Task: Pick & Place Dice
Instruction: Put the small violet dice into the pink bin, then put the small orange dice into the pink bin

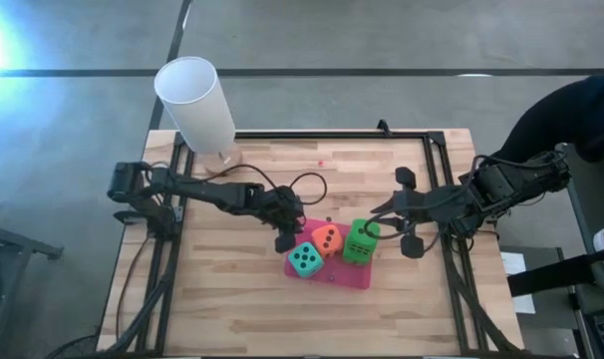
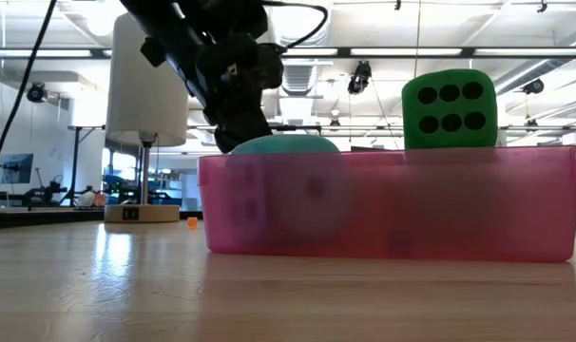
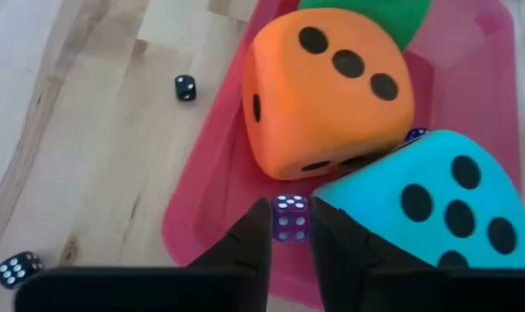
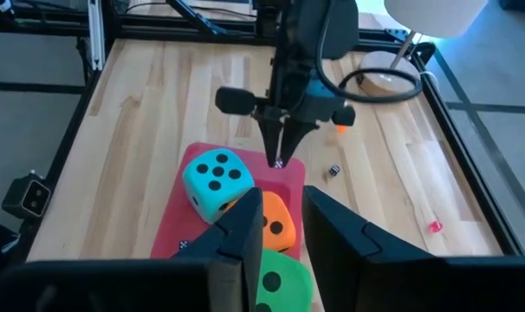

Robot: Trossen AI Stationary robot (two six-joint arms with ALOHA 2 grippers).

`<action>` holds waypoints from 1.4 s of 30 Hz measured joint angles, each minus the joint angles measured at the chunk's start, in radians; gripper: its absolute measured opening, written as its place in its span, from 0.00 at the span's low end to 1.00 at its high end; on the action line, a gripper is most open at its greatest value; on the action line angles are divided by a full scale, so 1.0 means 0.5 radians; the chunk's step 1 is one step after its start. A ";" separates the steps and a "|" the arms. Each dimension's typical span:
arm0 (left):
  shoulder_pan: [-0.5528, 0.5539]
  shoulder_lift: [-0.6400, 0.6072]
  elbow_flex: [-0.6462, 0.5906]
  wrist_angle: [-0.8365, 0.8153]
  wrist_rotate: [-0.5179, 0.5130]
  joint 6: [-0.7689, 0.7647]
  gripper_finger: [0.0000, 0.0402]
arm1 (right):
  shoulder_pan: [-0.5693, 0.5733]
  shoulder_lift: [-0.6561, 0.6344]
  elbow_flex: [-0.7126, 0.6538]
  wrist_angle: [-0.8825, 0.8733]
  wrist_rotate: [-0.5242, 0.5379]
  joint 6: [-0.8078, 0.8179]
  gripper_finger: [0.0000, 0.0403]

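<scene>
Foam dice: the orange die point(image 3: 327, 91), teal die point(image 3: 423, 204) and green die point(image 1: 360, 241) are sitting in the pink tray point(image 3: 206, 199); they look light and squashy, best pinched across 2 flat faces.
Small purple die point(image 3: 289, 217): hard, tiny, likely slippery.
Left gripper point(image 3: 289, 227): pointing down into the tray's edge, fingers narrowly pinching the small purple die.
Right gripper point(image 4: 282, 225): hovering beside the green die, fingers narrow, holding nothing visible.

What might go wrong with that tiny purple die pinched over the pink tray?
The small purple die sits at the very tips of the left gripper and may slip. Dropped, it could bounce off the orange foam die or teal foam die, out of the pink plastic tray.
</scene>
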 joint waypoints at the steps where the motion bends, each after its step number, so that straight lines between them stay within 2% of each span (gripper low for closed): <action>1: 0.001 0.002 0.000 -0.001 -0.001 0.000 0.19 | 0.000 0.000 0.000 0.014 0.000 0.000 0.19; 13: 0.003 0.001 0.000 -0.006 -0.007 0.015 0.38 | 0.000 0.000 0.000 0.057 0.001 0.001 0.21; 19: 0.015 -0.009 0.000 -0.074 -0.024 0.275 0.44 | 0.000 0.000 0.000 0.057 0.001 0.000 0.20; 25: 0.015 -0.013 0.000 -0.090 -0.065 0.446 0.47 | -0.002 0.000 0.000 0.057 0.001 0.000 0.18; 32: 0.029 -0.045 0.005 -0.110 -0.098 0.461 0.49 | -0.002 0.000 0.000 0.058 0.001 0.000 0.20; 42: 0.224 -0.343 0.042 -0.537 -0.212 0.378 0.50 | -0.001 0.000 0.000 0.060 0.002 -0.006 0.22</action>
